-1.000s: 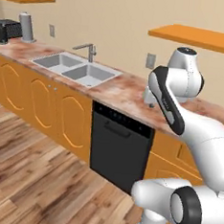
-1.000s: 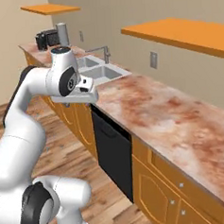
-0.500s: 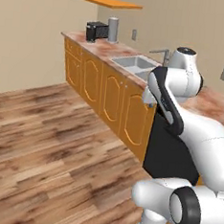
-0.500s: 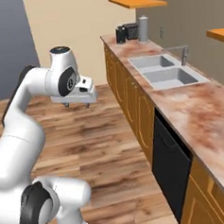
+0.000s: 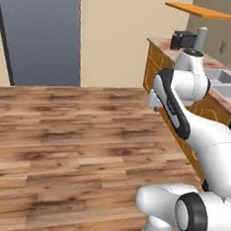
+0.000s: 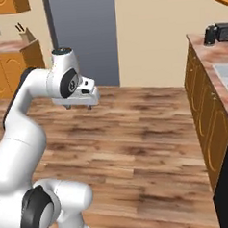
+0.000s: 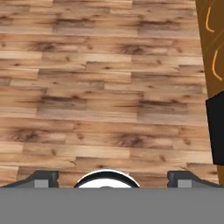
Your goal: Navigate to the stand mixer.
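Observation:
The stand mixer is out of view. My gripper hangs below the white hand, out over the wooden floor and away from the counters. In the hand view the gripper points down at floorboards, and its two dark fingertips stand far apart with nothing between them, so it is open.
A counter on orange cabinets runs along the right, carrying a black boxy toaster, a grey cylinder and a sink. A tall grey panel stands in the back wall. A second counter with a knife block sits far left.
The whole picture has swung: the camera turned, so the counter with the sink slid to the right edge and open floor and the grey panel came into view. The arm's pose looks unchanged.

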